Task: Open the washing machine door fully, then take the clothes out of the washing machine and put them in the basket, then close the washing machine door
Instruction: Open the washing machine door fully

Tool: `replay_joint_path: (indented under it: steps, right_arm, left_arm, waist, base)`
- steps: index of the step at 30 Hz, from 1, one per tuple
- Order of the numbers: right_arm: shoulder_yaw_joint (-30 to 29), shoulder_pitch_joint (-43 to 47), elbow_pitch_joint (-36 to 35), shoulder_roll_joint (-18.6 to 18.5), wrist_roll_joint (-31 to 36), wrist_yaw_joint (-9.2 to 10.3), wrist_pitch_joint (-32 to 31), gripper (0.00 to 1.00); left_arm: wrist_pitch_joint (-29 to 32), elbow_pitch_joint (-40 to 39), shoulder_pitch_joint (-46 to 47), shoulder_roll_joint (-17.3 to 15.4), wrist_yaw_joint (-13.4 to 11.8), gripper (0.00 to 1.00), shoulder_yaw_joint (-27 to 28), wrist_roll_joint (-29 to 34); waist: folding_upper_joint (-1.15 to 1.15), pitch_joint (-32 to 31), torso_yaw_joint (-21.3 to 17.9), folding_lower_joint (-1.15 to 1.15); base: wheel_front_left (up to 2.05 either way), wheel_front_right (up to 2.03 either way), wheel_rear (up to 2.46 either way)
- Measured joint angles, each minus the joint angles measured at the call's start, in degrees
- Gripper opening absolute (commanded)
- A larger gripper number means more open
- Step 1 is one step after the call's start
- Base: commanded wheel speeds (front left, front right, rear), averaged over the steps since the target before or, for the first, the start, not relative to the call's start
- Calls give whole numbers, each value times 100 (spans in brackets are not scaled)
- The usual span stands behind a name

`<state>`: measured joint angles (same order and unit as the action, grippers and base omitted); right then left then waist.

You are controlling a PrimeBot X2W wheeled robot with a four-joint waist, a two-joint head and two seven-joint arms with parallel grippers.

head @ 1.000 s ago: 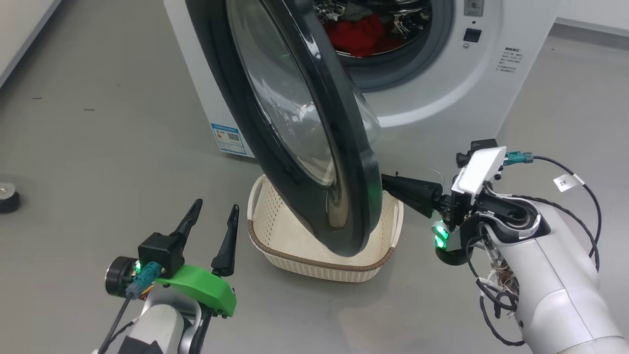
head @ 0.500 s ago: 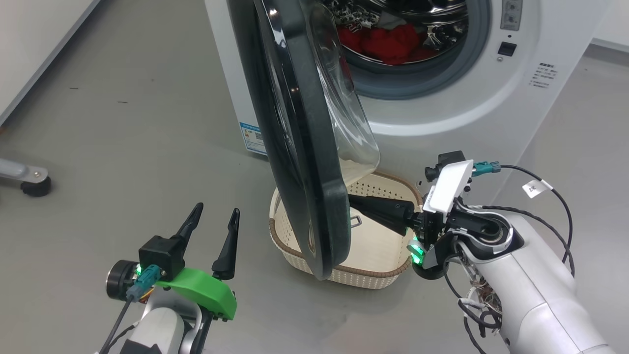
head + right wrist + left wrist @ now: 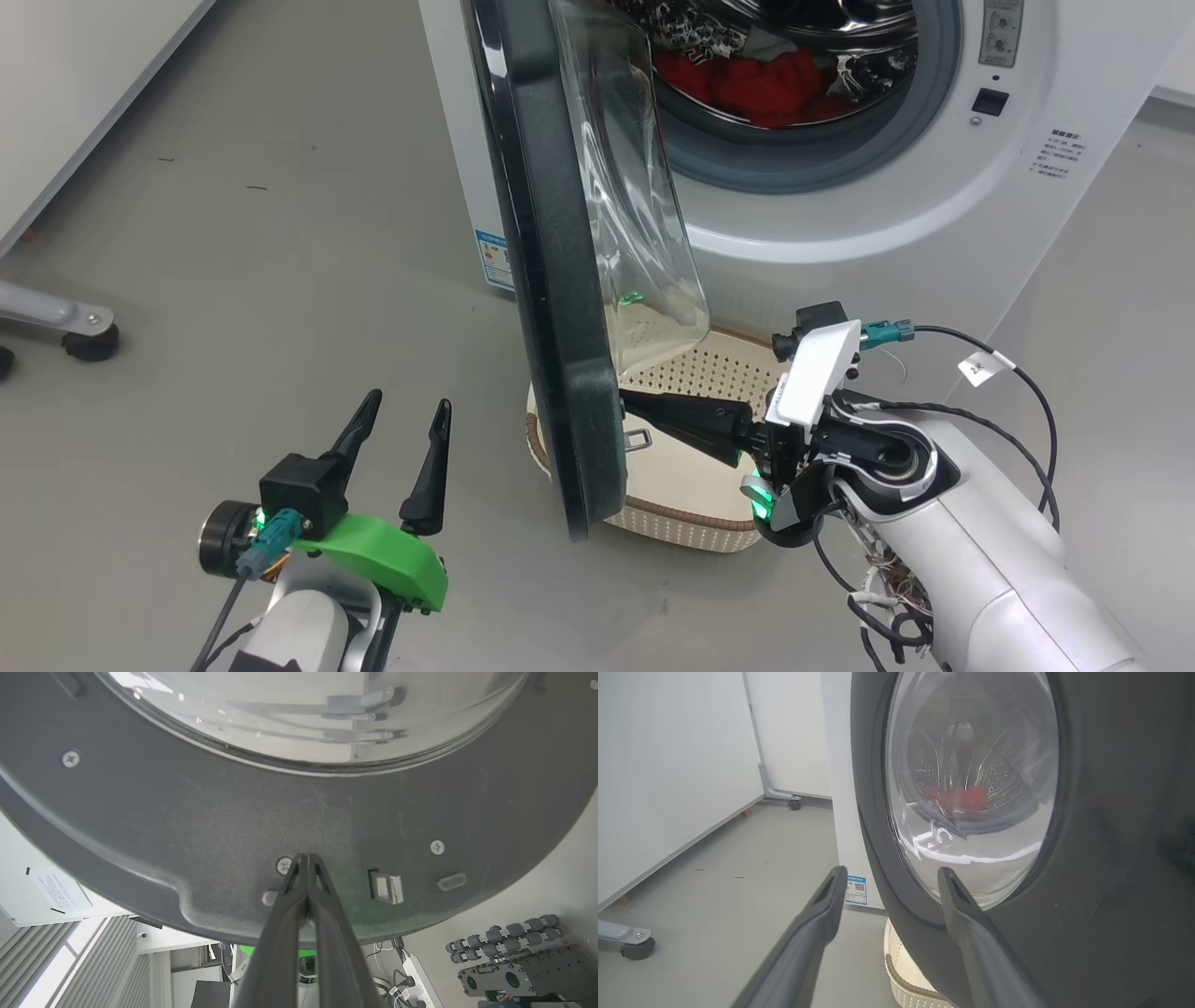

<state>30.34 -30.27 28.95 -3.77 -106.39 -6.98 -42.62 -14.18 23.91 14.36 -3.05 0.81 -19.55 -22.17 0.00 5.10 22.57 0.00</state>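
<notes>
The washing machine (image 3: 887, 233) stands with its door (image 3: 551, 280) swung out, edge-on to the head view, glass bowl facing the drum. The red clothes (image 3: 766, 84) lie in the drum and also show through the glass (image 3: 957, 799). The cream basket (image 3: 672, 523) sits on the floor under the door. My right gripper (image 3: 624, 403) is shut, its tips pressed against the door's dark inner face (image 3: 210, 826) near the latch, over the basket. My left gripper (image 3: 408, 403) hovers open and empty to the left, its fingers pointing at the door's outer ring (image 3: 1087, 858).
Black-and-white patterned cloth (image 3: 681, 28) lies behind the red clothes in the drum. A wheeled metal leg (image 3: 84, 341) stands on the grey floor at the left, below a white wall panel (image 3: 75, 93). A blue label (image 3: 856, 890) marks the machine's lower corner.
The door has swung further open, from showing its outer face to edge-on, with my shut right gripper following against its inner side. The head camera has shifted. My left gripper has moved a little to the left.
</notes>
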Motion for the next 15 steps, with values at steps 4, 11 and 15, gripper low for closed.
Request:
replay_joint_path:
  steps: [4, 11, 15]
  right_arm:
    - [81, 0, -24, 1, -10, 0, 121, 0]
    - [31, 33, -123, 15, -54, 0, 441, 0]
    - [-260, 165, -225, 20, -65, 0, 864, 0]
  left_arm:
    - [0, -23, -1, 0, 0, 100, 0, 0]
    - [7, -35, -3, -3, -1, 100, 12, -34]
    - [7, -47, -18, -7, -53, 100, 40, -51]
  waist:
    - [0, 5, 0, 0]
    - [0, 7, -47, 0]
    - [0, 3, -100, 0]
  base:
    - [0, 0, 0]
    - [0, 0, 0]
    - [0, 0, 0]
